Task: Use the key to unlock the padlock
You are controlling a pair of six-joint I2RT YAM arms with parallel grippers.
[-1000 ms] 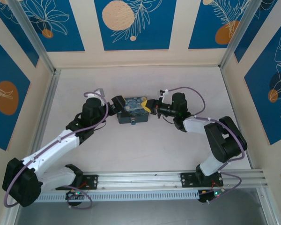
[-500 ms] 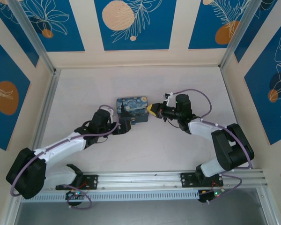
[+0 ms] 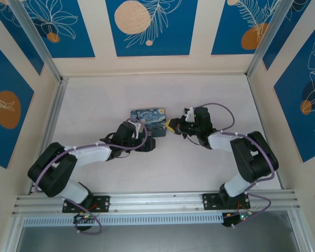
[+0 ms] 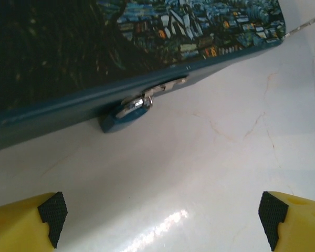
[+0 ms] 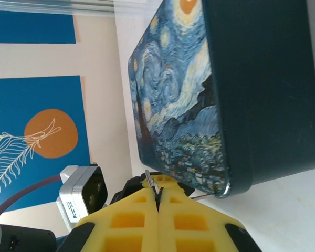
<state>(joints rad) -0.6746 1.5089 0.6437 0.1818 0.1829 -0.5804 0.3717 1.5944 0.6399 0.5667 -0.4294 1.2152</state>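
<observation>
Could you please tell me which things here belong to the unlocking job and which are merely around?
Job: padlock; key, pinched in the shut right gripper; open left gripper, facing the padlock.
Around: starry-night box, which carries the padlock; blue leaf-print wall panels.

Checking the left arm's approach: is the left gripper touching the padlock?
Apart. In the left wrist view, bare table lies between the open left gripper and the padlock.
</observation>
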